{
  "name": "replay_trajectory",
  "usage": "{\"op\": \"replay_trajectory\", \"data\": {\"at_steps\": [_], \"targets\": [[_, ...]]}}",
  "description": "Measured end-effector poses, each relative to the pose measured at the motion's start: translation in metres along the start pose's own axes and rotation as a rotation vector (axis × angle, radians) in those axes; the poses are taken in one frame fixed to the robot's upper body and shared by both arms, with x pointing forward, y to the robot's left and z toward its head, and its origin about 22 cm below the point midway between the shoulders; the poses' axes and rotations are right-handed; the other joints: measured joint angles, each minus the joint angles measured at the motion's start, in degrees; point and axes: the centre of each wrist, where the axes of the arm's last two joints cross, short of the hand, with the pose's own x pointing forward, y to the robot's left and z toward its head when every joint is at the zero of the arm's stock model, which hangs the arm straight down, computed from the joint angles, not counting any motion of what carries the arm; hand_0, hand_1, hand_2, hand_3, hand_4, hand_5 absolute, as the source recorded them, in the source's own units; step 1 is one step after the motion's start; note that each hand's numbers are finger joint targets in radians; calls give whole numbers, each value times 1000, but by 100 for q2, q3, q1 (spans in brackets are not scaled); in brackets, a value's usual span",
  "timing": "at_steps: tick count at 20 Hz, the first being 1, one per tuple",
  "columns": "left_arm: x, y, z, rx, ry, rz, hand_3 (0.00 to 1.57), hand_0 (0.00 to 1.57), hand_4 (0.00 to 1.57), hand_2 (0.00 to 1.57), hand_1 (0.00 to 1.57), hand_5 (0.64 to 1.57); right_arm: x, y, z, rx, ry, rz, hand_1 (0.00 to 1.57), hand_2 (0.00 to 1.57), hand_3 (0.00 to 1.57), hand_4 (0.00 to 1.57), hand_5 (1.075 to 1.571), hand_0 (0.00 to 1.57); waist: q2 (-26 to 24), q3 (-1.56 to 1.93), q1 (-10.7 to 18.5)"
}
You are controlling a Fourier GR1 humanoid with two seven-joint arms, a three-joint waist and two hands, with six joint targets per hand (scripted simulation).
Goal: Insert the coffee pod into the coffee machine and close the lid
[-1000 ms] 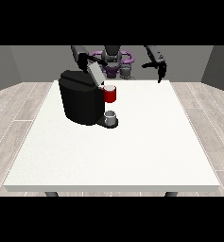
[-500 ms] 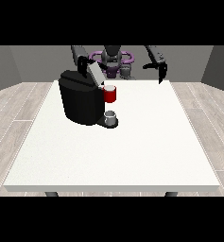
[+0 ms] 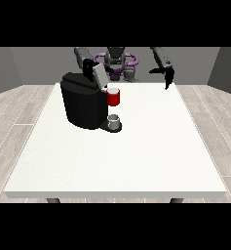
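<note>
In the front view, a black coffee machine (image 3: pixel 84 105) stands on the white table (image 3: pixel 136 161) at about ten o'clock from the table's middle; its lid (image 3: pixel 98 75) is tilted up, so it is not yet closed; a red thing at the machine (image 3: pixel 113 97) sits at the machine's three o'clock side, under the lid; below it, at five o'clock from the machine body, a small grey thing (image 3: pixel 114 119) rests on the machine's base, and it cannot be told for the coffee pod. The hand at the view's left (image 3: pixel 90 65) is at the lid's top edge, at twelve o'clock from the machine; whether its fingers curl on the lid or only touch it cannot be told. The hand at the view's right (image 3: pixel 168 76) hangs over the table's far edge, at two o'clock from the machine and well apart from it; its fingers point downward and seem to hold nothing, though their spread cannot be told.

By judgement, a coffee pod is light, stiff and smooth-sided, liable to slip; pinching it by its rim or across its sides would suit best; the lid, a hinged rigid flap, probably wants a push from above on its free edge.
</note>
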Motion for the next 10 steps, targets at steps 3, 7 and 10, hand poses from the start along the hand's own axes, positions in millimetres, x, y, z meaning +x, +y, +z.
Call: {"op": "replay_trajectory", "data": {"at_steps": [3,7,10], "targets": [[0,3,-2,-4,-10,-1,0,0,351,0,0,1571,7,4,-8,6,-25,-1,0,0,0,454,1571,0,67,20,69],[1,2,-9,-9,-1,10,0,0,369,0,0,1571,13,17,-13,8,5,-11,0,0,0,421,1571,0,70,59,127],[2,4,-11,-20,-3,17,0,0,365,0,0,1571,22,27,-21,31,4,21,0,0,0,410,1571,0,125,58,231]]}}
